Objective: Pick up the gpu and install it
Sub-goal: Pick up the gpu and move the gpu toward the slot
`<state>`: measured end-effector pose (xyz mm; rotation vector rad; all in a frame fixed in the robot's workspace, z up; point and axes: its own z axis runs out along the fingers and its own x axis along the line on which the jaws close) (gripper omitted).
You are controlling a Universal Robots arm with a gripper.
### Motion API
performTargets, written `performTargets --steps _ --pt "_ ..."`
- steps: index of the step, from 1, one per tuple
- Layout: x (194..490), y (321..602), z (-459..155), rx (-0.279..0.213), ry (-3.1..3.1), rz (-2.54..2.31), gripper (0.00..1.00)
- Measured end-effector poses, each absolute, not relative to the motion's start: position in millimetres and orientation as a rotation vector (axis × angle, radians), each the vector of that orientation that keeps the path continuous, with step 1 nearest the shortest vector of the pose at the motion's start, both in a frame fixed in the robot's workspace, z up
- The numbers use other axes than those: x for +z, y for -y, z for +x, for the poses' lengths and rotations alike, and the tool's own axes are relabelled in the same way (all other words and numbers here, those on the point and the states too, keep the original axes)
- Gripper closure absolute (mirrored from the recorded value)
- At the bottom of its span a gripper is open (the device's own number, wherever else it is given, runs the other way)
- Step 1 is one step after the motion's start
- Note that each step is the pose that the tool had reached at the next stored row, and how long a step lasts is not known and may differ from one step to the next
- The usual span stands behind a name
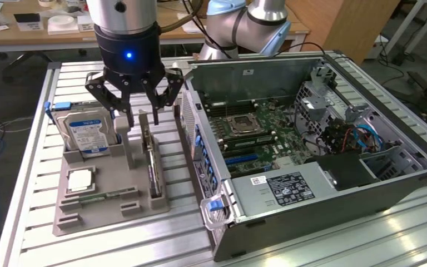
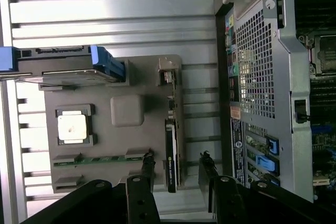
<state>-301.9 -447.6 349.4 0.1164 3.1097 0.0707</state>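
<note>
Fingers apart, the gripper [image 1: 142, 114] hangs over the gpu [image 1: 153, 162] standing along the edge of the tray [image 1: 102, 218] nearest the computer case [image 1: 347, 197], where an off-centre descent could jam a finger onto the card.

Hand [image 1: 142, 117] spread, hovering over gpu [image 1: 153, 167] standing on edge in gray tray [image 1: 98, 216].

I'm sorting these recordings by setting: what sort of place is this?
Probably a robotics lab for PC assembly: open computer case, grey tray holding the gpu and hard drive, slotted metal table.
</note>
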Motion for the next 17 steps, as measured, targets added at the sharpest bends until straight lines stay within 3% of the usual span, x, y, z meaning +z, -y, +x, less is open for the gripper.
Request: performTargets --steps 17 --pt "343.5 447.6 -301.9 0.071 -3.110 0.116 0.53"
